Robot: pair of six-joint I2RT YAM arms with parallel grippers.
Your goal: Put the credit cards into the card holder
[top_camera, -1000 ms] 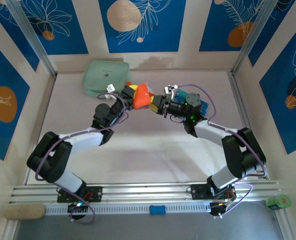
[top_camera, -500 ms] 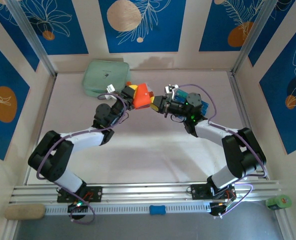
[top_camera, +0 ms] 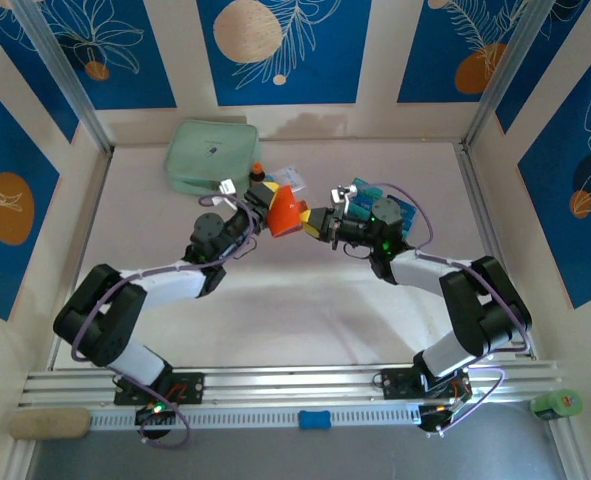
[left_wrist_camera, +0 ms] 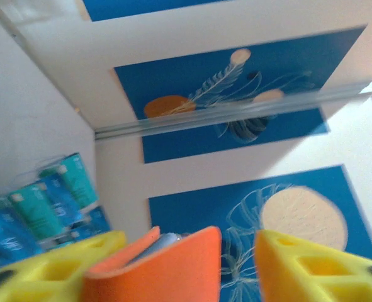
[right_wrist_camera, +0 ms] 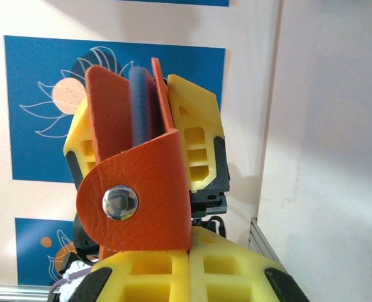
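Pale table, blue leaf-print walls. Card holder, frame centre, held aloft: left gripper is releasing its leaves, right gripper appears pinched on its lower edge. Blue card sits inside. Loose credit cards lie right of centre, nearer the right arm.

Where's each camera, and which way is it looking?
Top external: high behind the arms, looking down at the table; left gripper and right gripper meet at the orange wallet.
Left wrist: on the left arm, tilted up at blue wall panels; its yellow fingers show.
Right wrist: on the right arm, facing the wallet's snap button; its fingers below.
All three see the wallet.
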